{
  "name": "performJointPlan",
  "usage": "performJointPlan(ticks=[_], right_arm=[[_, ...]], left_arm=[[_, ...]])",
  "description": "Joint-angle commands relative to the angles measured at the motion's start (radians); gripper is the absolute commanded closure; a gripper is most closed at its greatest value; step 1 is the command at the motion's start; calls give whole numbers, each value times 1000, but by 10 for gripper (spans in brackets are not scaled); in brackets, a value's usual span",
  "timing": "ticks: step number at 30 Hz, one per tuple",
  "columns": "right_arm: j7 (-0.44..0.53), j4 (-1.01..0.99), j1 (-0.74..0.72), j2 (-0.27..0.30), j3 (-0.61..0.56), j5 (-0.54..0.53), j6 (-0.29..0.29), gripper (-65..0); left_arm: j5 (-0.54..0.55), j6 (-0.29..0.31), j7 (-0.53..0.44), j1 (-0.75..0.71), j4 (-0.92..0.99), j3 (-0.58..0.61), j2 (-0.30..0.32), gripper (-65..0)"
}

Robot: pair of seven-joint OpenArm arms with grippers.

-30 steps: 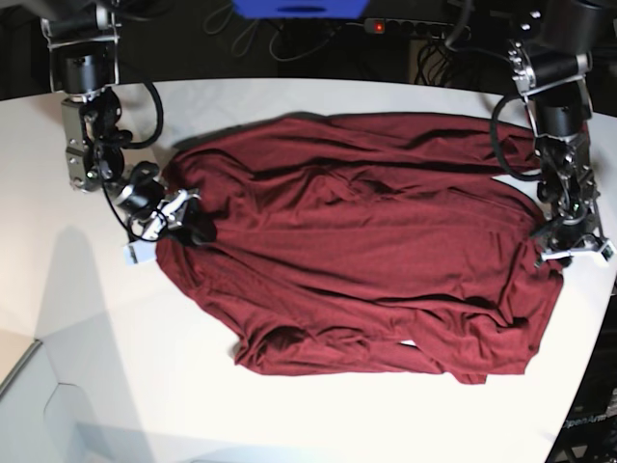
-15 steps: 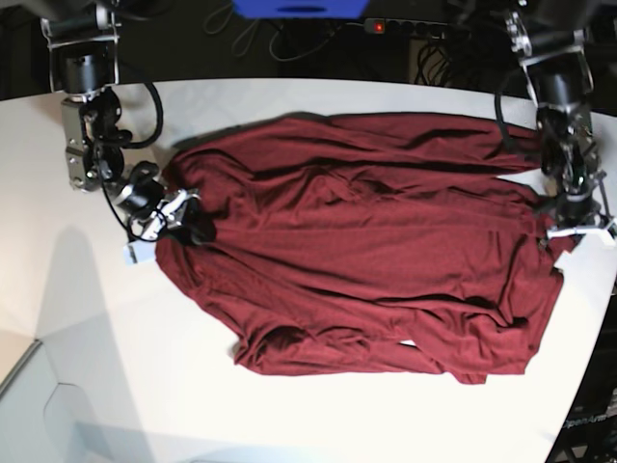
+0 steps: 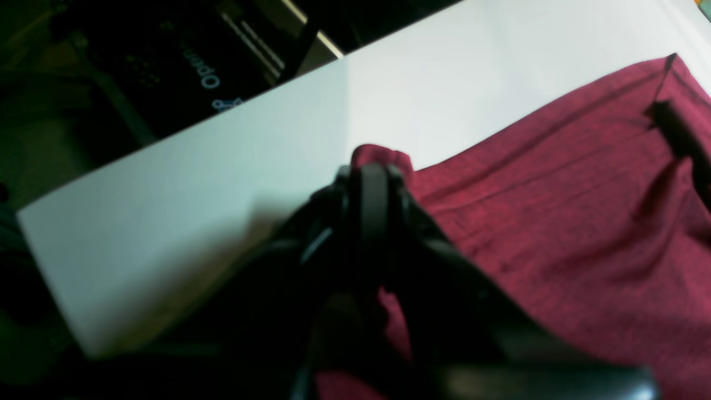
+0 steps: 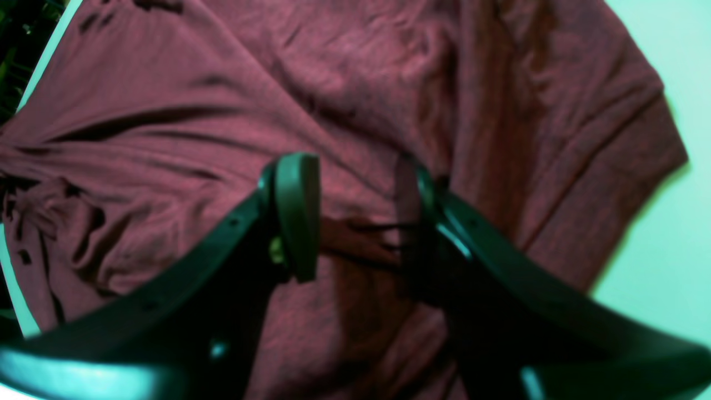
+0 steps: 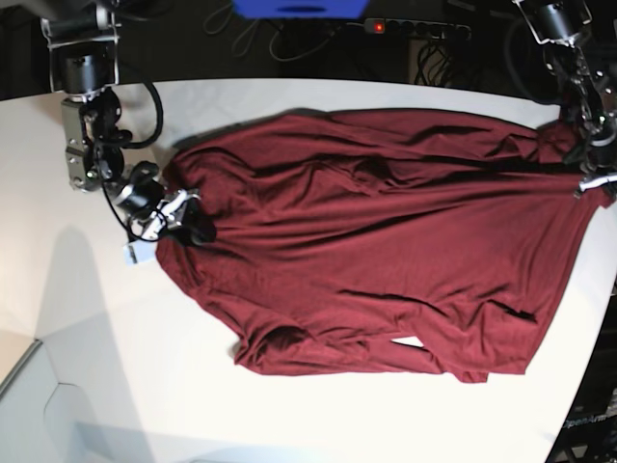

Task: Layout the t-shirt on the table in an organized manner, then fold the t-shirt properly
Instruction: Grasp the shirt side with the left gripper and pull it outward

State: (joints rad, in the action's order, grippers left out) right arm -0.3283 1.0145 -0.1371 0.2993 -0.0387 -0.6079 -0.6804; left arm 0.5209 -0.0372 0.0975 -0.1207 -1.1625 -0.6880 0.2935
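Observation:
The dark maroon t-shirt [image 5: 366, 260] lies spread across the white table [image 5: 116, 338], wrinkled, with its near hem folded under. My left gripper [image 5: 590, 178] sits at the shirt's far right corner. In the left wrist view this gripper [image 3: 376, 166] is shut on a small tuft of the t-shirt [image 3: 555, 222], close to the table [image 3: 222, 183] edge. My right gripper [image 5: 185, 220] rests on the shirt's left edge. In the right wrist view its jaws [image 4: 355, 216] stand apart over the t-shirt [image 4: 355, 83], with a low fold of cloth between the fingertips.
A power strip [image 5: 415, 27] with a red light and a blue object [image 5: 299, 8] lie beyond the far edge. The table's curved edge [image 5: 588, 367] runs close to the shirt on the right. Dark equipment [image 3: 166, 66] stands past the edge by my left gripper.
My left gripper shut on the shirt's right edge and carried it toward the far right, pulling that side straighter. The right arm stayed where it was.

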Motion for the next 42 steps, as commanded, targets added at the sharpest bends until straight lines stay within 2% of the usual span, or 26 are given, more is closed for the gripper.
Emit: performJointPlan(ticks=[1, 9, 19, 26, 34, 37, 42], right_arm=[[-19, 7, -9, 11, 3, 10, 9, -216], [-19, 7, -9, 13, 3, 10, 9, -216], [-19, 45, -9, 16, 3, 9, 9, -216], [-28, 151, 31, 11, 70, 10, 14, -221], [-19, 30, 9, 19, 70, 10, 14, -221], [-19, -4, -2, 41, 72, 10, 17, -219], [-19, -23, 1, 41, 188, 12, 17, -219]], left_arm=[[-2, -2, -32, -14, -23, -19, 19, -2], [-2, -2, -32, -72, -24, -86, 3, -2], [-2, -2, -29, -56, -21, -85, -23, -6], [-2, -2, 97, -12, -26, -92, -23, -83], [0, -2, 103, 0, -75, -94, -44, -102], [0, -2, 104, -1, -127, -94, -64, -103], [0, -2, 104, -1, -161, -91, -66, -104]])
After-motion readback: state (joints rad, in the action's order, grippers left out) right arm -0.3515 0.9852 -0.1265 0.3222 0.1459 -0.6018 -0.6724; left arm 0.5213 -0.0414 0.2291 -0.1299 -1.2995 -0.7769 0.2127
